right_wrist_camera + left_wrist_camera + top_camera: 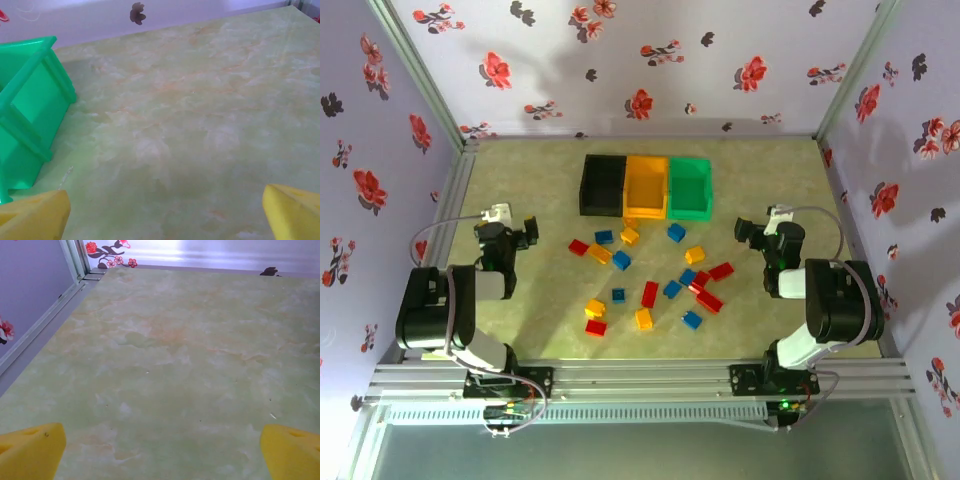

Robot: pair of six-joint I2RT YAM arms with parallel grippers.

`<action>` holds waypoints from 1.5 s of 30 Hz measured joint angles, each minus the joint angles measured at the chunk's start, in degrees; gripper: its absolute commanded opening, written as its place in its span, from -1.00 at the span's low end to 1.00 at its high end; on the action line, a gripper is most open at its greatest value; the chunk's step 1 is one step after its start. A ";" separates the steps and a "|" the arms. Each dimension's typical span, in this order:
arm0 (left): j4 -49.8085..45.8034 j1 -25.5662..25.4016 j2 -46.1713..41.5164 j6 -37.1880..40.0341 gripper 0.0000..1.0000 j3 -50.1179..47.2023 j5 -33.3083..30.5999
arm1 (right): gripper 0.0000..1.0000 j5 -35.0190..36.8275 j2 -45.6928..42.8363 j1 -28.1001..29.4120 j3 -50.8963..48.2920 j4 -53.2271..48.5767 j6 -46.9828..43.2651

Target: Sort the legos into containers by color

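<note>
At either side of the desk (535, 180), the left end effector (528, 231) and right end effector (744, 232) stand wide open, yellow fingertips (30, 450) well apart over bare surface, gripping nothing. Far back, the black bin (602, 185), orange bin (646, 187) and green bin (690, 188) sit touching in a left-to-right row, each long axis running near-to-far. Red, blue and yellow-orange legos (650, 294) lie scattered before them, between the arms.

No legible text, labels, brands or numbers in any view; wall print is floral only.
</note>
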 measured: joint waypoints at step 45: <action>-28.00 -0.28 -28.85 -5.33 0.99 10.34 3.15 | 0.99 6.29 -20.74 1.62 20.50 -33.99 5.33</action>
